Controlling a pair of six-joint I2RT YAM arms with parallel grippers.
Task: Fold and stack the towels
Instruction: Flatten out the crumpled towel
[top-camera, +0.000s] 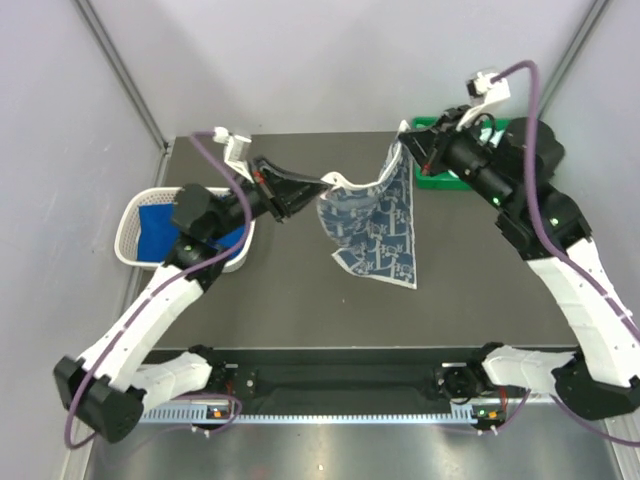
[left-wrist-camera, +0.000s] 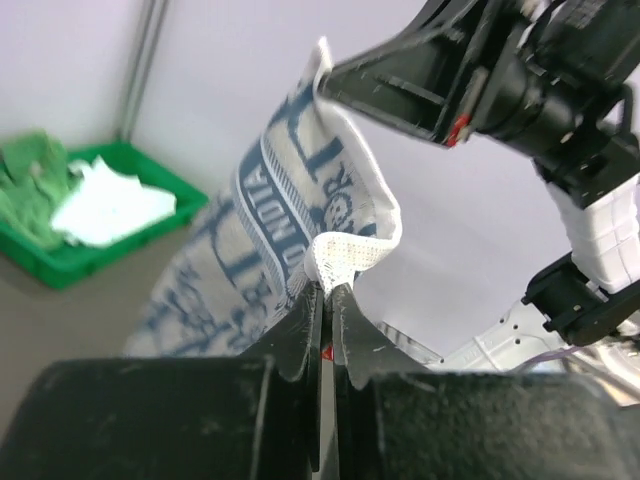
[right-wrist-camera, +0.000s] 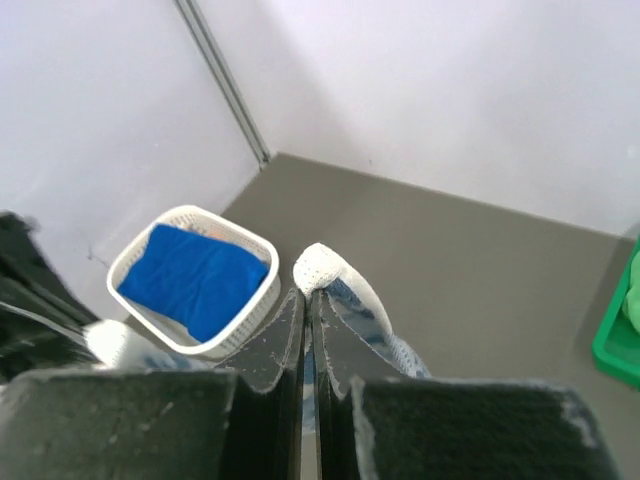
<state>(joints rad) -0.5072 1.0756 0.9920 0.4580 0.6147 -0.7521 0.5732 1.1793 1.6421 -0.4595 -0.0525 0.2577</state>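
A blue-grey patterned white towel (top-camera: 375, 225) hangs spread between my two grippers above the middle of the table, and its lower edge is clear of the tabletop. My left gripper (top-camera: 325, 183) is shut on one upper corner, seen as a white mesh hem (left-wrist-camera: 345, 250) pinched at the closed fingertips of the left gripper (left-wrist-camera: 327, 290). My right gripper (top-camera: 402, 146) is shut on the other upper corner (right-wrist-camera: 330, 268), which pokes out above the closed tips of the right gripper (right-wrist-camera: 307, 293). A royal blue towel (top-camera: 160, 225) lies in the basket (top-camera: 130, 215).
The white lattice basket (right-wrist-camera: 262, 300) stands at the table's left edge, under my left arm. A green tray (left-wrist-camera: 110, 255) at the far right corner holds a bright green towel (left-wrist-camera: 30, 185) and a pale white towel (left-wrist-camera: 105, 205). Grey walls close in the back and sides.
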